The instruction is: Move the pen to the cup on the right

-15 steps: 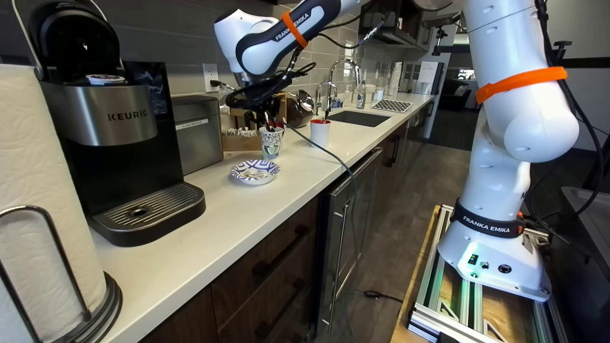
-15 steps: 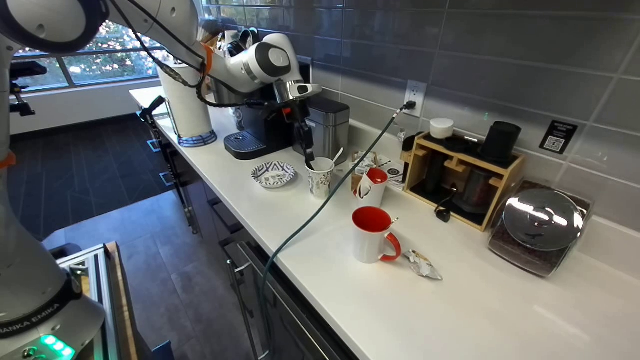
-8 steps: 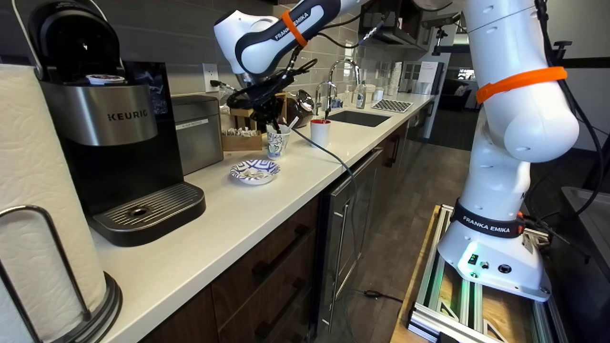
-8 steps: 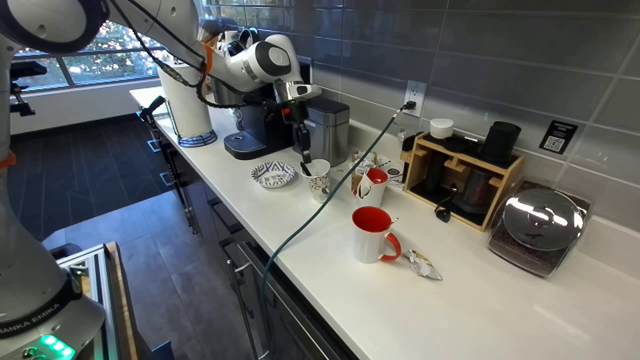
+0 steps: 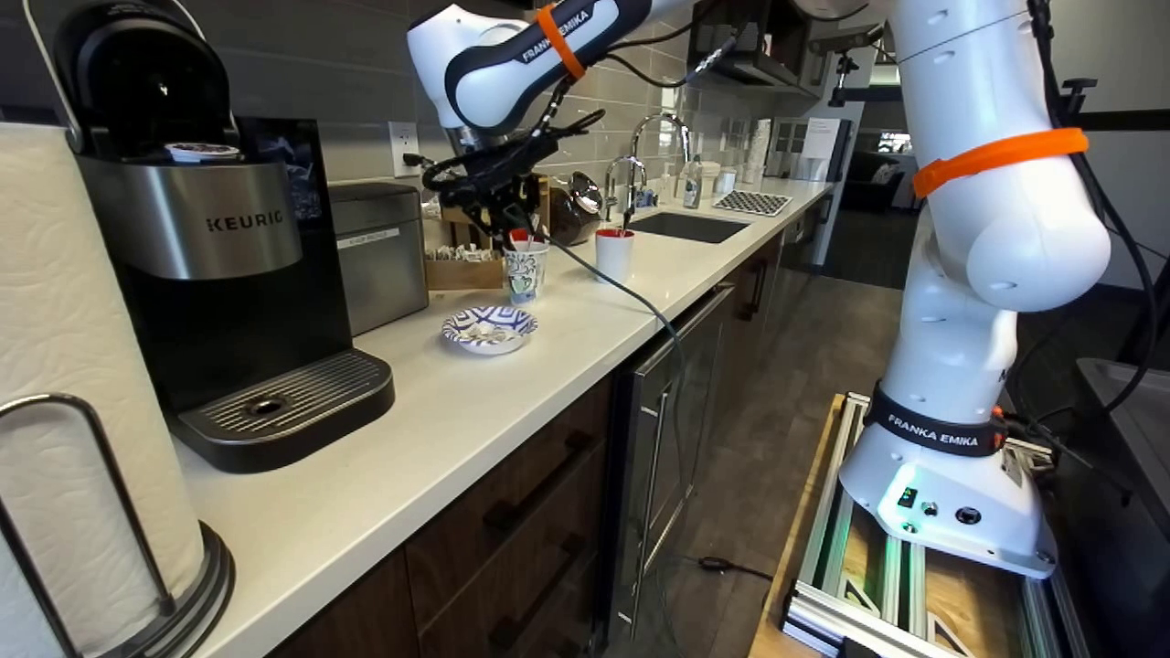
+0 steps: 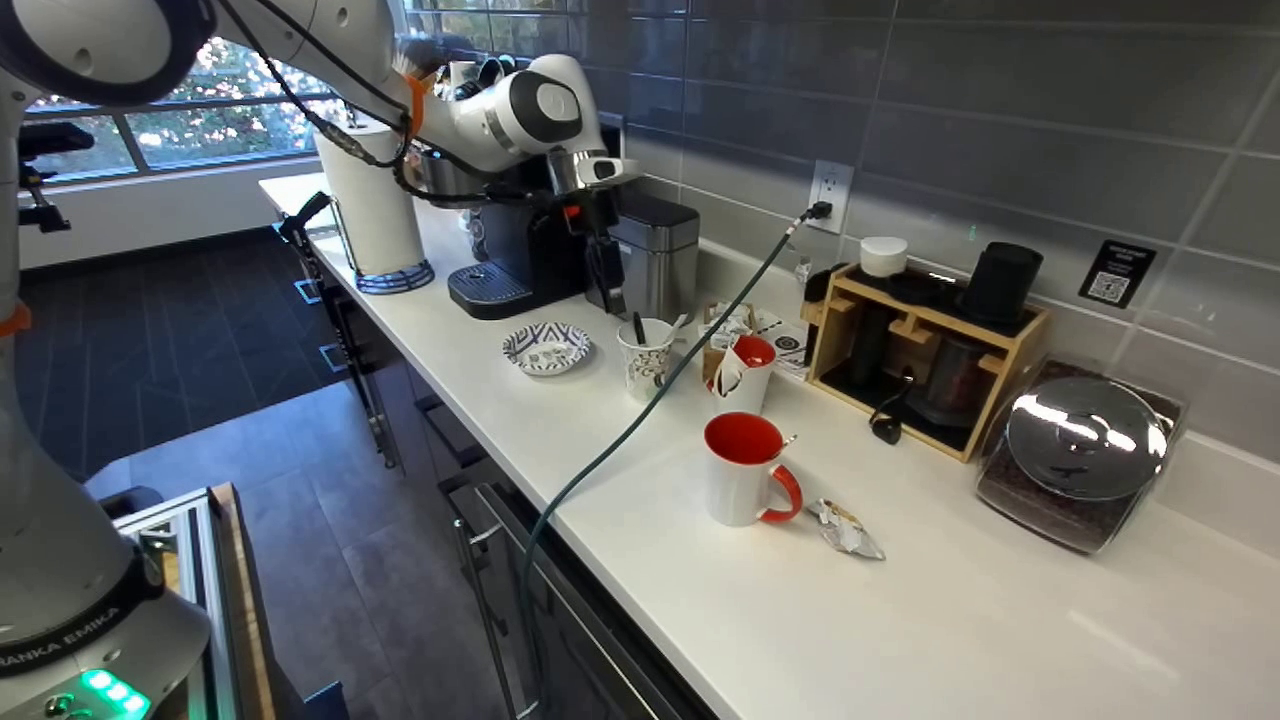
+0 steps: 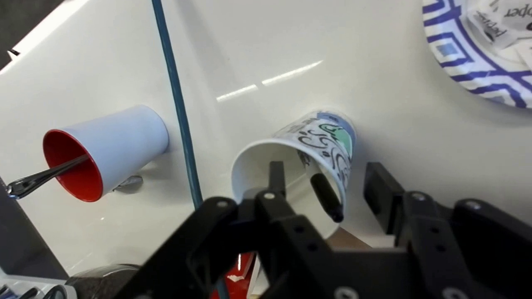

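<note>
Black-and-steel coffee machine [image 5: 228, 238]: KEURIG.
Black-and-white robot forearm [image 5: 498, 91]: FRANKA EMIKA, crossed by an orange strap [image 5: 560, 43].
Black band [image 5: 934, 431] round the white robot base [image 5: 951, 503]: FRANKA EMIKA.
White paper packets [image 7: 513, 25] in the blue-patterned white bowl [image 7: 469, 62]: "pepper", upside down in the wrist view.
Black wall sign [image 6: 1117, 274]: QR code, words too small to read.

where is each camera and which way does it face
An exterior view: by the paper towels, facing along the counter; arm and base show.
An exterior view: mug side, facing the coffee maker and window; arm and base show.
Wrist view: over the paper cup and pen, facing down; open hand shows.
Both exterior views share the bowl.
</note>
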Robot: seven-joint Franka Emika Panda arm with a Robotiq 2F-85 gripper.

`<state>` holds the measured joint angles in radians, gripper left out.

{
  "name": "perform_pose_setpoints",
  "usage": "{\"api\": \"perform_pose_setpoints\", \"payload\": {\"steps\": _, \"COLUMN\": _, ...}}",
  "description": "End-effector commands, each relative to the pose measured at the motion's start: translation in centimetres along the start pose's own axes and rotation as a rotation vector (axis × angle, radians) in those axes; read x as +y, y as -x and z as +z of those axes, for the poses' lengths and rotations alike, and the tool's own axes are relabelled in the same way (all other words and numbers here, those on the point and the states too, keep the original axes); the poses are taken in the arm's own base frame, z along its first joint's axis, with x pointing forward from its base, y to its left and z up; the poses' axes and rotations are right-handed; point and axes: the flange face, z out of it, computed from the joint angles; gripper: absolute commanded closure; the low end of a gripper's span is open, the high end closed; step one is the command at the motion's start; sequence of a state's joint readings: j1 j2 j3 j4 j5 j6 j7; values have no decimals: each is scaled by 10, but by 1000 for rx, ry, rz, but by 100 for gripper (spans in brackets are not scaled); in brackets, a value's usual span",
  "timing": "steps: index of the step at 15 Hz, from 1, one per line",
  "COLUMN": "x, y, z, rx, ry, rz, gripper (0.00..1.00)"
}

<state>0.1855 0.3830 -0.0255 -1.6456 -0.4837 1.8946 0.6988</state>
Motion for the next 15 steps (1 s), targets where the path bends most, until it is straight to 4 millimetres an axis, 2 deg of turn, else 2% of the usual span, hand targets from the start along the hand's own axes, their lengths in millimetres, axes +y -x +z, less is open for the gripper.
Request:
{"api": "perform_pose_setpoints", "payload": {"steps": 1, "x": -3, "y": 0, "z": -6, "rx": -2, "ry": -50, "rz": 9, "gripper": 15}}
{"api": "perform_pose_setpoints", "payload": {"steps": 3, "x": -5, "y": -2, "z": -3, "rx": -9, "ry": -60, "rz": 19, "gripper": 2}}
{"api": "perform_pose_setpoints", "payload": {"steps": 5, "x": -7, "y": -4, "z": 2, "rx": -18, "ry": -63, "rz": 37, "gripper": 0}}
{"api": "perform_pose_setpoints", "payload": {"steps": 9, "x": -17, "y": -9, "z": 12, "rx": -36, "ry": -72, "rz": 55, "gripper": 11}}
{"api": "perform_pose_setpoints", "payload": {"steps": 10, "x": -19, "y": -11, "z": 14, "rx": -39, "ry": -73, "rz": 60, "gripper": 18}}
{"api": "perform_pose_setpoints", "payload": {"steps": 12, "x": -22, "y": -16, "z": 18, "rx": -46, "ry": -76, "rz": 72, "gripper": 17}}
{"api": "perform_pose_setpoints", "payload": {"steps": 13, "x": -22, "y": -19, "z": 19, "rx": -47, "ry": -77, "rz": 80, "gripper": 22}}
{"api": "perform_pose_setpoints", "payload": {"steps": 15, "x": -20, "y": -26, "z": 20, "rx": -50, "ry": -82, "rz": 96, "gripper": 21}}
